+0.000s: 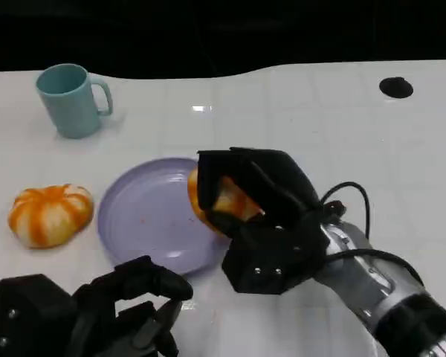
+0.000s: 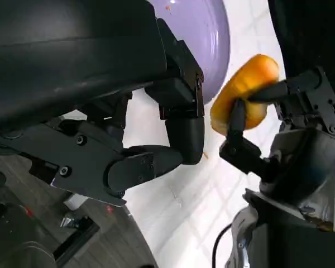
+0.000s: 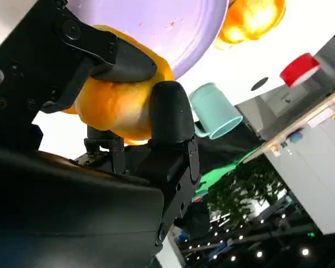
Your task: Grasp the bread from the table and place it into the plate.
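Head view has my right hand grasping the bread over the plate rim; left wrist view shows air beneath it. My left hand rests curled, holding nothing.

Exhibition hall: white table, string lights.

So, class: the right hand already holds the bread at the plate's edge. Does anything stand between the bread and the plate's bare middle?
Nothing visible does. The right hand holds the bread over the rim of the plate, whose surface lies bare. The pumpkin-shaped bun and mug sit apart from the plate.
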Motion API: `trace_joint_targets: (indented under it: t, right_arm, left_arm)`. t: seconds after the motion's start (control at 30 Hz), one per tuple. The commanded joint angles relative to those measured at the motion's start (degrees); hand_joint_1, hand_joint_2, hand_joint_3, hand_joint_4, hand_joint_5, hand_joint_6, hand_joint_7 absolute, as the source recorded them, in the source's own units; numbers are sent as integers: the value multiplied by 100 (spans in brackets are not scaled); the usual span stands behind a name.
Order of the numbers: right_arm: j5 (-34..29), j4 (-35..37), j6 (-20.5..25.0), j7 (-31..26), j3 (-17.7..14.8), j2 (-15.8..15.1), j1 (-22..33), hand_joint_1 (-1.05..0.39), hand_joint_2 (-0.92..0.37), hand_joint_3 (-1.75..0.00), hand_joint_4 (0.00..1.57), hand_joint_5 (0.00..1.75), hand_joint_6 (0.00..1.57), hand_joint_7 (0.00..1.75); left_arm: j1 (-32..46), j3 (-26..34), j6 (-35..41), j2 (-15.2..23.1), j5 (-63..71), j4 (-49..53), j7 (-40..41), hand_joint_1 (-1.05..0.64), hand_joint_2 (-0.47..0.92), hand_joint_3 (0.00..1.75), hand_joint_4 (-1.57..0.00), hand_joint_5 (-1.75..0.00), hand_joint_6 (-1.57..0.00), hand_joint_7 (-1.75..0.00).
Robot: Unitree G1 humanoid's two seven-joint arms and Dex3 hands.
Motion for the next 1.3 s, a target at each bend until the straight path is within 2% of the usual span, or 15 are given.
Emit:
trace_joint_targets:
  t: [0.03, 0.23, 0.27, 0.33, 0.4, 0.47, 0.53, 0.57, 0.67, 0.77, 0.8, 0.93, 1.1, 1.3]
  right_arm:
    - [124, 435, 43, 60, -15, 190, -380, -17, -30, -140, 99, 175, 71, 175]
    - [113, 1071, -19, -32, 18, 480, -692, -16, -31, -133, 96, 175, 69, 172]
    - [134, 1169, -34, -15, 13, 527, -732, -15, -31, -134, 94, 175, 73, 155]
    - [169, 1326, 6, 89, 8, 605, -810, -15, -32, -133, 89, 175, 77, 136]
    - [209, 1436, 52, 237, 5, 654, -871, -18, -43, -107, 76, 171, 80, 102]
    - [162, 1484, 103, 430, 83, 628, -941, -25, -64, -68, 64, 129, 75, 65]
    - [53, 1482, 207, 651, 213, 566, -1015, -30, -79, -43, 53, 103, 67, 43]
    - [-12, 1472, 270, 747, 291, 531, -1048, -38, -86, -30, 39, 80, 57, 28]
    - [-98, 1407, 478, 987, 417, 477, -1094, -53, -91, -23, 16, 55, 40, 11]
    - [-139, 1271, 678, 1136, 484, 433, -1077, -65, -92, -26, 3, 45, 29, 3]
    - [-143, 1228, 722, 1170, 501, 418, -1066, -70, -92, -28, 1, 34, 24, 2]
    - [-156, 1007, 848, 1312, 551, 330, -1013, -77, -92, -33, 0, 15, 16, 1]
    - [-167, 653, 1006, 1531, 633, 192, -940, -82, -92, -35, 0, 6, 13, 0]
    - [-124, 313, 1136, 1765, 685, 83, -857, -84, -92, -35, 3, 7, 12, 0]
  left_arm:
    - [64, 17, -30, 36, 6, -33, 30, -30, 78, 77, -66, -175, -59, -137]
    - [62, 10, 72, 25, 2, -61, 67, -31, 77, 77, -67, -175, -59, -136]
    - [62, 2, 100, 25, 12, -79, 84, -30, 77, 78, -67, -175, -59, -136]
    - [62, -8, 75, 22, 17, -77, 78, -30, 76, 78, -68, -175, -60, -135]
    - [66, 4, 58, 1, -18, -69, 70, -29, 76, 79, -68, -175, -60, -135]
    - [68, 15, 82, -24, -41, -72, 86, -29, 75, 80, -68, -175, -60, -135]
    - [65, 3, 58, -7, -17, -62, 77, -29, 75, 80, -68, -175, -60, -134]
    - [66, -7, 36, 7, -5, -57, 64, -30, 75, 81, -68, -175, -60, -134]
    - [63, -11, 81, -2, -12, -81, 83, -30, 75, 81, -69, -175, -61, -134]
    - [57, -6, 63, -4, -16, -66, 77, -30, 75, 82, -69, -175, -61, -134]
    - [56, -2, 71, -6, -24, -66, 76, -29, 75, 82, -68, -175, -61, -134]
    - [47, -15, 83, 11, 6, -85, 89, -29, 75, 83, -67, -175, -61, -134]
    - [33, -6, 105, 5, 13, -79, 102, -29, 74, 82, -66, -175, -61, -134]
    - [29, -9, 133, 1, 17, -98, 113, -30, 73, 83, -68, -175, -61, -134]
